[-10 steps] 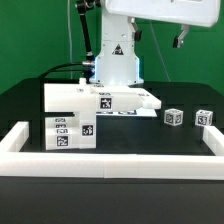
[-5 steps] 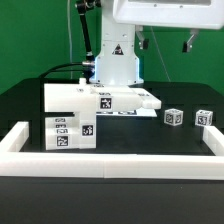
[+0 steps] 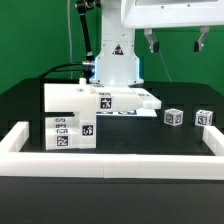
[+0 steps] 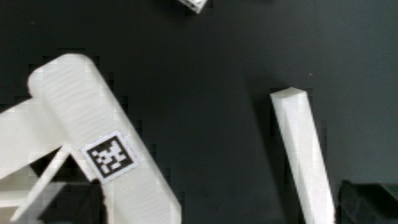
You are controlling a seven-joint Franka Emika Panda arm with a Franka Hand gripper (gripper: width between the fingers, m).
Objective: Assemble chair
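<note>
White chair parts (image 3: 80, 100) piled on the black bench (image 3: 130, 140), two small blocks (image 3: 173, 117) nearby, fingers (image 3: 199, 40) spread wide, empty, high above

I note: large white seat block (image 3: 75, 98) lies flat, tag showing; tagged bars (image 3: 68, 133) stacked just beneath it; small tagged cube (image 3: 174, 117) and second cube (image 3: 204, 117) side by side, apart, toward exterior view's right

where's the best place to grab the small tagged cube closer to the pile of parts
Probably from straight above, closing the open fingers on two opposite side faces of the cube. It sits low and alone on the table, with bare gaps toward the pile and the other cube.
</note>
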